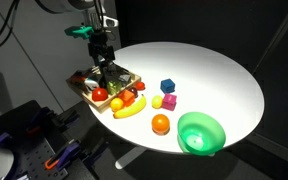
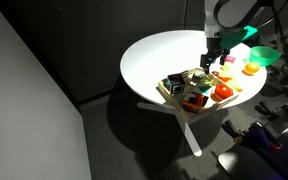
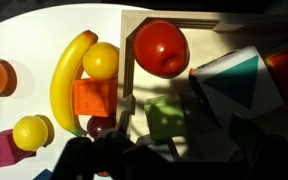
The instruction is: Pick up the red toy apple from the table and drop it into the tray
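Note:
The red toy apple (image 3: 161,47) lies inside the tray (image 3: 128,75), in a corner against the low wooden rim, free of any grip. It also shows in both exterior views as a red toy apple (image 1: 100,94) (image 2: 222,92) in the tray (image 1: 77,86) (image 2: 165,89) at the table's edge. My gripper (image 1: 106,62) (image 2: 210,60) hangs just above the tray's other toys. In the wrist view the gripper (image 3: 179,150) is a dark shape at the bottom, open, with nothing between its fingers.
The tray also holds a green block (image 3: 164,118) and a teal-and-white block (image 3: 234,85). Outside its rim lie a banana (image 1: 131,107), an orange fruit (image 1: 160,123), a blue cube (image 1: 168,86) and small yellow and pink toys. A green bowl (image 1: 201,132) stands near the table edge.

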You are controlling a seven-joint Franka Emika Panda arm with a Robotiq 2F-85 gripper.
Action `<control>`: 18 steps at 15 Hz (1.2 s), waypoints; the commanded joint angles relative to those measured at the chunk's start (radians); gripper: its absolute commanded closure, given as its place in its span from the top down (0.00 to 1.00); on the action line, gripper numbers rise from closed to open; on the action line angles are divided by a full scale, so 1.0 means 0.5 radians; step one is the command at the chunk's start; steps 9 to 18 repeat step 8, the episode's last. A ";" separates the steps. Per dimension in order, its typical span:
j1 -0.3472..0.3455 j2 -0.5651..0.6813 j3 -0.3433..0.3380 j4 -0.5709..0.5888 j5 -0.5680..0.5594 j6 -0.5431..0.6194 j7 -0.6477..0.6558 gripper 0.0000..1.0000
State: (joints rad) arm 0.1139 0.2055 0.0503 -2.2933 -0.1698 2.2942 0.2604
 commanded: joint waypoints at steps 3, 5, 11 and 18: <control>0.005 0.009 -0.005 0.000 0.003 -0.005 -0.003 1.00; 0.006 0.020 -0.006 -0.003 0.003 -0.005 -0.003 1.00; 0.007 0.033 -0.007 -0.007 0.003 -0.005 -0.003 1.00; 0.007 0.033 -0.007 -0.007 0.003 -0.005 -0.003 1.00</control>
